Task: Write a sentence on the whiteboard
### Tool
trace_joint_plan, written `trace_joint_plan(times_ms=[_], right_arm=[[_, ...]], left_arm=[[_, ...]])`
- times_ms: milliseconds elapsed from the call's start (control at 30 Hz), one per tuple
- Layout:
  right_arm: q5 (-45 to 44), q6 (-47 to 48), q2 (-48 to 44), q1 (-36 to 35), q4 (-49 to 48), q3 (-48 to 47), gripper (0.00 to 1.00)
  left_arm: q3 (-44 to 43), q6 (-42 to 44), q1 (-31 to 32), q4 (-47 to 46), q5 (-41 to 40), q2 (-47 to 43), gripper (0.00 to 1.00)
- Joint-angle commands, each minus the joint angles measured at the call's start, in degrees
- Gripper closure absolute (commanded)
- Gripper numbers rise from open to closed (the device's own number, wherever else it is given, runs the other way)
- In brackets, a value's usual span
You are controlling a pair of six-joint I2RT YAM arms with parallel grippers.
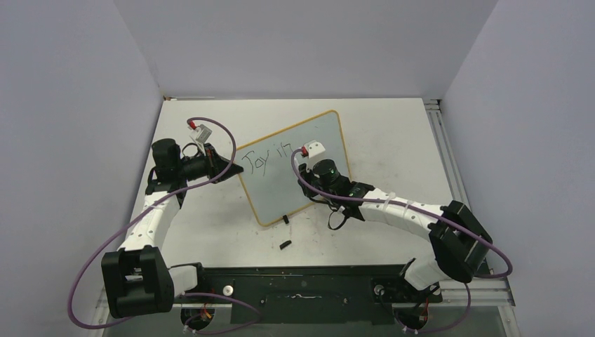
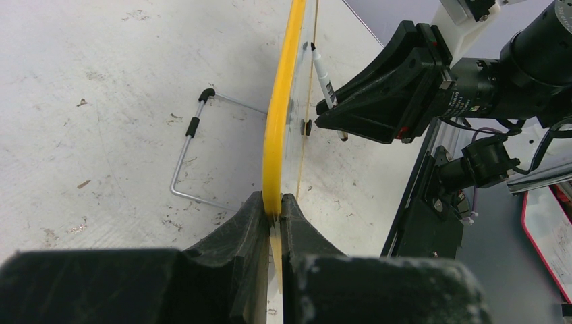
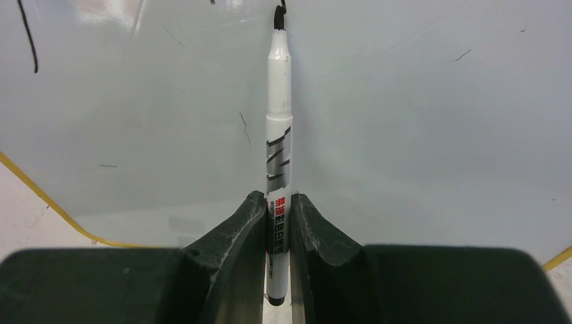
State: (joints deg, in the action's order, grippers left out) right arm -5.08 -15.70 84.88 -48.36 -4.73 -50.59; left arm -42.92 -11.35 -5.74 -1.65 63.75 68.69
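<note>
The whiteboard stands tilted on the table, yellow-framed. The sentence on it reads roughly "Joy in" in black. My left gripper is shut on the board's left edge; in the left wrist view its jaws pinch the yellow frame. My right gripper is shut on a white marker, held between the jaws. The marker's black tip touches the board's surface just right of the written words. The marker also shows in the left wrist view.
A small black cap lies on the table in front of the board. A black clip foot sits at the board's lower edge. A wire stand lies behind the board. A metal rail runs along the table's right side.
</note>
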Motion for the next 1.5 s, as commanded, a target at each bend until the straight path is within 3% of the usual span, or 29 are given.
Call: trace_joint_plan(times_ms=[0,200,300,467,700,900,1067,1167,1333,1467], right_arm=[[0.4,0.0,-4.6,-1.0,1.1,-1.5,0.95],[1.0,0.7,-9.4,-1.0,9.3,-3.7,0.95],[1.5,1.2,-12.8,-1.1,14.8,-4.4,0.95],[1.2,2.0,-19.0,-1.0,25.8,-5.7,0.95],[-1.8,3.0,-24.1,-0.6,38.1,-10.9,0.95],[1.2,4.6,-24.3,1.8,43.4,-13.7,0.95],[18.7,7.5,-22.6,9.5,47.6,-16.9,0.95],[31.1,10.0,-20.9,14.1,51.2,-17.9,0.95],[46.9,10.3,-18.0,14.5,54.8,-17.0,0.95],[54.0,9.7,-16.2,14.4,56.6,-16.5,0.95]], left_arm=[[-2.3,0.9,-0.6,-0.4,0.9,-1.4,1.0],[-2.6,2.4,-0.7,1.4,-0.4,-2.2,1.0],[-2.8,3.0,-0.7,3.1,-1.3,-2.8,0.92],[-2.7,3.9,-0.7,5.2,-3.0,-4.1,0.58],[-2.9,7.3,-0.8,10.4,-8.0,-8.1,0.26],[-1.8,9.1,-0.9,11.6,-13.7,-13.7,0.2],[-2.0,10.6,-0.2,9.5,-27.3,-22.1,0.17],[-4.3,13.2,4.3,10.9,-32.2,-25.8,0.17],[-9.9,20.6,21.9,18.8,-38.4,-26.5,0.19],[-9.8,24.2,36.5,21.1,-40.7,-26.6,0.2]])
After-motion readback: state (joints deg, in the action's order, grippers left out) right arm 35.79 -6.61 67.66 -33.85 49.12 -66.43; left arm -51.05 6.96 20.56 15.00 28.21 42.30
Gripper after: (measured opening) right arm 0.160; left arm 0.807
